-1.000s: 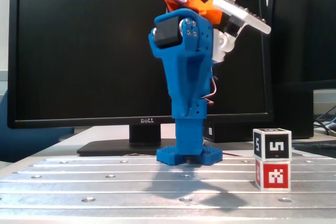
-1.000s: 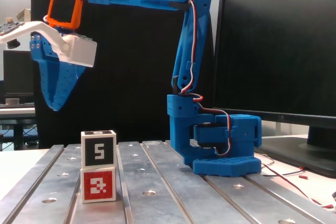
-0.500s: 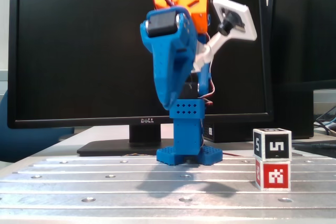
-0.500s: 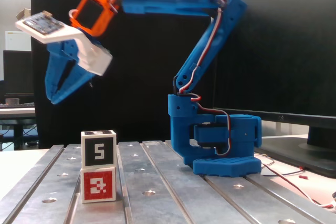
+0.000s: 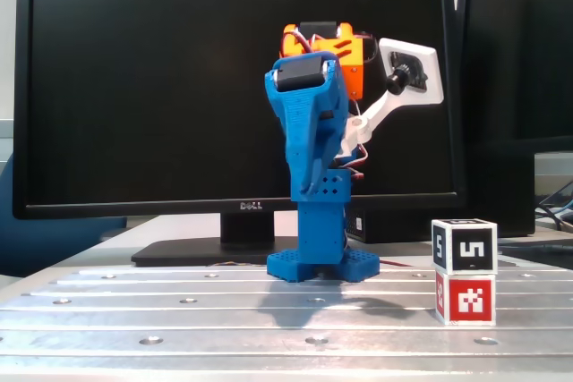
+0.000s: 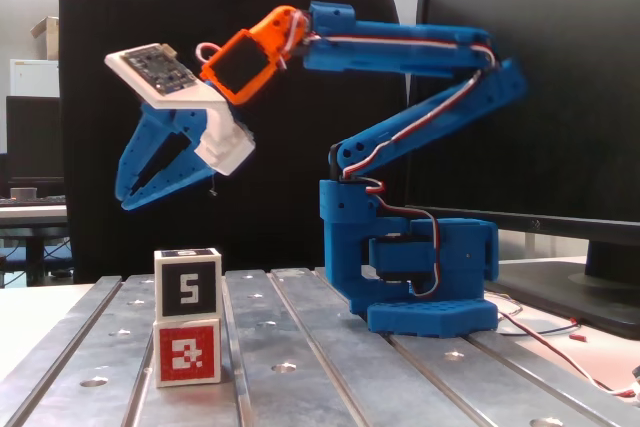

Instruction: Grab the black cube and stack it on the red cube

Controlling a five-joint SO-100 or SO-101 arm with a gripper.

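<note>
Already the black cube (image 6: 187, 282) sits squarely on the red cube (image 6: 187, 351), edges roughly flush in both fixed views, so the stack looks done. The red cube rests on the metal surface (image 6: 300, 367), out in front of the arm's blue base (image 6: 420, 267) and well apart from it. The fingers (image 6: 150, 172) hang well off to the side of the stack, higher than the black cube's top and pointing down and outward. They stand a little apart and hold nothing. Judging from this, the stack lies lower than the fingers and well off to their side; the remaining move is only a retreat, keeping clear of the top cube.
</note>
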